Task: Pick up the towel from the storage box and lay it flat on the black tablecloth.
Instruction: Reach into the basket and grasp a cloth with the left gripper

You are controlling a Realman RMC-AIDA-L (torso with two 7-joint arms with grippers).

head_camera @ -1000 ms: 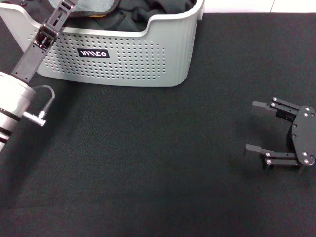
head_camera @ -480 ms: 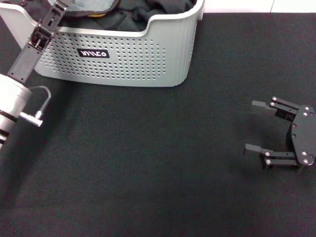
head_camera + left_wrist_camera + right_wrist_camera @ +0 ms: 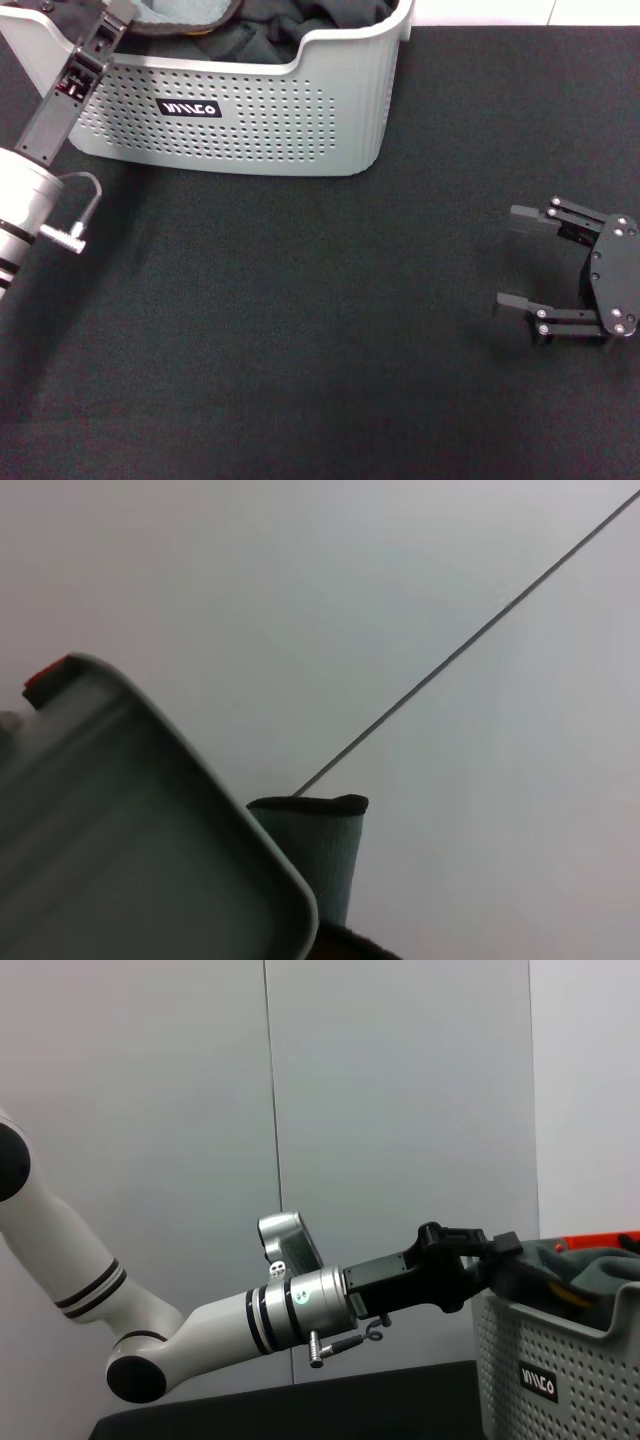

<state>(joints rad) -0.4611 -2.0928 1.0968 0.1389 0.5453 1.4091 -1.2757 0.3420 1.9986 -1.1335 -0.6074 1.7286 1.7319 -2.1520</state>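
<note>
The storage box (image 3: 250,130) stands at the back left of the black tablecloth (image 3: 300,330). The towel (image 3: 185,12) lies on top of the black garments (image 3: 290,25) in the box, grey-teal face up, with a bit of orange (image 3: 197,30) showing. My left gripper (image 3: 122,10) reaches over the box's left rim and is closing on the towel's edge. In the right wrist view the towel (image 3: 565,1260) rises above the box (image 3: 560,1380) towards the left gripper (image 3: 500,1250). The left wrist view shows a towel corner (image 3: 322,850) standing upright. My right gripper (image 3: 508,257) is held open above the cloth at the right.
The left arm's silver wrist and cable (image 3: 60,225) hang over the cloth in front of the box's left corner. A white wall lies behind the table.
My left gripper has shifted a little to the left over the box's rim, and the towel's grey edge has moved with it. The right gripper has not moved.
</note>
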